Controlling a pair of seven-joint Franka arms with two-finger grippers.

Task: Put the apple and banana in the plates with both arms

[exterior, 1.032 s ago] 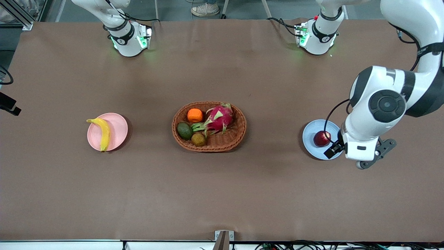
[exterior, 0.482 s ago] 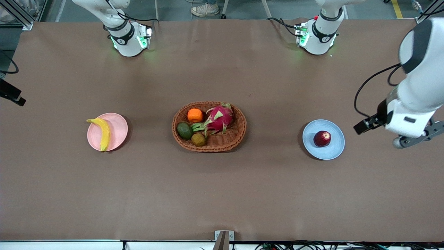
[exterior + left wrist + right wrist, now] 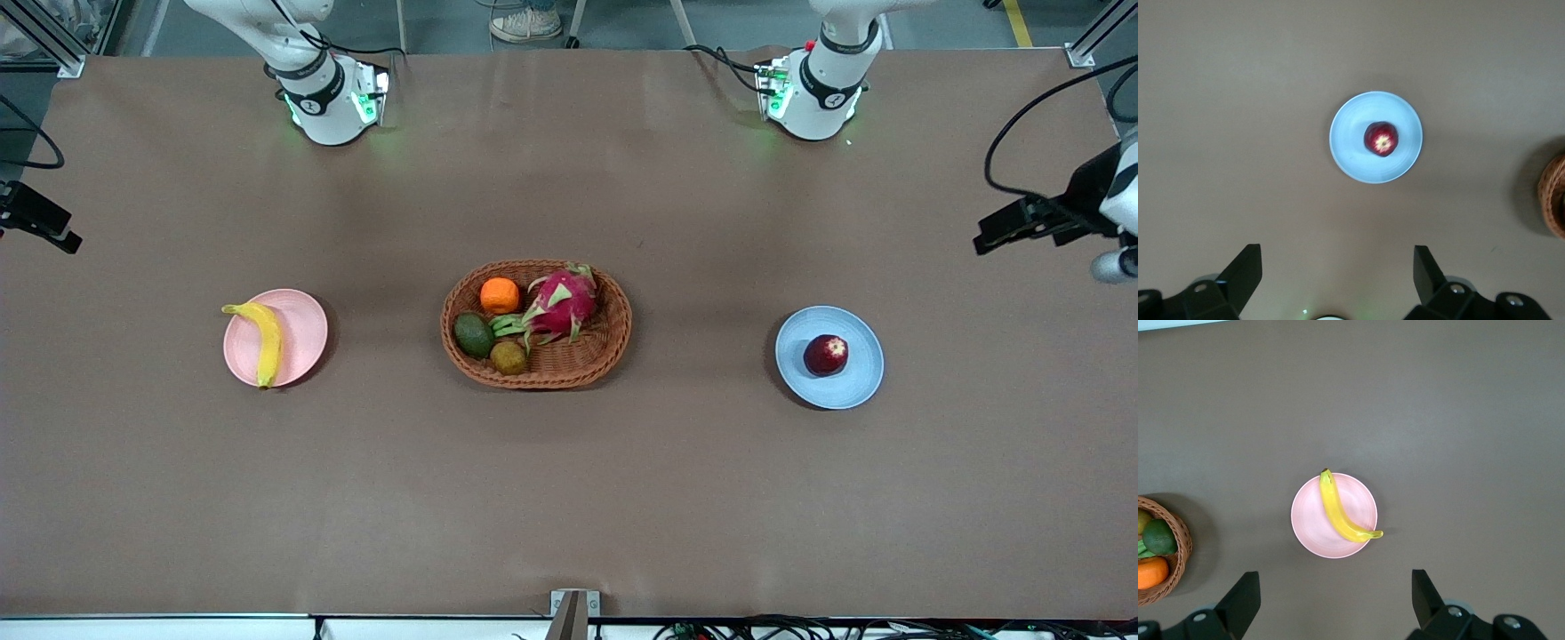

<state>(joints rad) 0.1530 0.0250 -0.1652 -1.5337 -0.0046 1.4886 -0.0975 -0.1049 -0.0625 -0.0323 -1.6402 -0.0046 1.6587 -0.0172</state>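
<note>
The dark red apple (image 3: 826,355) lies on the light blue plate (image 3: 859,379), toward the left arm's end of the table. The yellow banana (image 3: 266,343) lies across the pale pink plate (image 3: 303,331), toward the right arm's end. My left gripper (image 3: 997,233) is open and empty, high over the table's end past the blue plate. In the left wrist view (image 3: 1337,257) the apple (image 3: 1381,139) and blue plate (image 3: 1351,150) lie far below. My right gripper (image 3: 62,238) is open and empty, high over the table's other end. In the right wrist view (image 3: 1335,577) the banana (image 3: 1338,512) and pink plate (image 3: 1311,533) lie far below.
An oval brown wicker basket (image 3: 612,348) stands mid-table between the plates, holding a pink dragon fruit (image 3: 562,302), an orange (image 3: 499,295), an avocado (image 3: 473,334) and a small brown fruit (image 3: 509,356). The basket's edge shows in both wrist views (image 3: 1553,200) (image 3: 1179,581).
The left arm has lifted off the blue plate and swung out toward its end of the table, leaving the apple on the plate. The right gripper has edged slightly inward.
</note>
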